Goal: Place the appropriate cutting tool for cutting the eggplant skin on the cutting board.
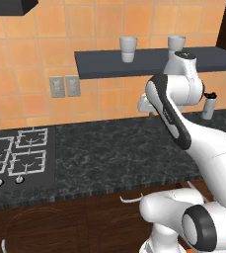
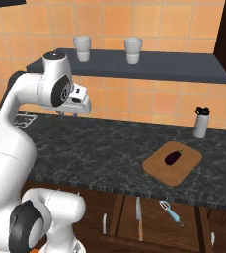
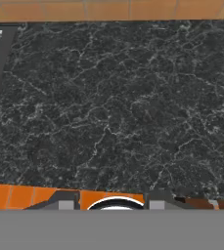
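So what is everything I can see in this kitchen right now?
eggplant: one, dark purple, lying on the cutting board
cutting board: one, light-brown wood, on the counter's right part
bottle: one, white with dark cap, upright by the wall behind the board
cups: two, pale grey, on the dark wall shelf
knife: one, light-brown handle, in the open drawer under the counter
peeler: one, blue handle, beside the knife in the drawer
stove: one, black with white grates, at the counter's left
outlets: two, grey, on the orange tiled wall
counter: one, black marble
gripper: one, white, held above the counter, nothing in it
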### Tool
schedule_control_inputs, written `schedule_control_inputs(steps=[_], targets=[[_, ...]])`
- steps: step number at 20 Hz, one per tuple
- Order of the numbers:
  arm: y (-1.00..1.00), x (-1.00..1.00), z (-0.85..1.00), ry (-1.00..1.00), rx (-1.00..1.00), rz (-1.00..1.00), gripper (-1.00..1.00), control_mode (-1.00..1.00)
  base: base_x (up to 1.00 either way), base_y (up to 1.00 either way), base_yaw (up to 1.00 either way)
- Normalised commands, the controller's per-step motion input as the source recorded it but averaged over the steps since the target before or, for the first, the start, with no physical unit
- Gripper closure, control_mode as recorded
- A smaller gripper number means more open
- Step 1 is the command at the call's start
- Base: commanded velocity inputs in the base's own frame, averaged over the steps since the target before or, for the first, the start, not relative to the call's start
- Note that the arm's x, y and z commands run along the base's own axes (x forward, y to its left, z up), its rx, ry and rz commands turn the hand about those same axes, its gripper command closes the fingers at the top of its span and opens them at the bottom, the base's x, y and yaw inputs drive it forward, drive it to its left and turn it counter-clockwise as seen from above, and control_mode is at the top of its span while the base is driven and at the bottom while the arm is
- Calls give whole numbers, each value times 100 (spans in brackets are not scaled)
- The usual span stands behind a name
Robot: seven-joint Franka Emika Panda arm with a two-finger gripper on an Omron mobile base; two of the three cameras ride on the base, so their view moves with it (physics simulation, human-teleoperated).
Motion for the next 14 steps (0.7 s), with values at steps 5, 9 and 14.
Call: schedule_control_inputs(steps=[5,9,14], targets=[[-39,-32,-4,-4,7,-3,-100,-100,0,0,0],[-100,-48,-54,1,12,-7,-100,-100,0,0,0],[-69,5,-93,3,-15,0,-100,-100,0,0,0]])
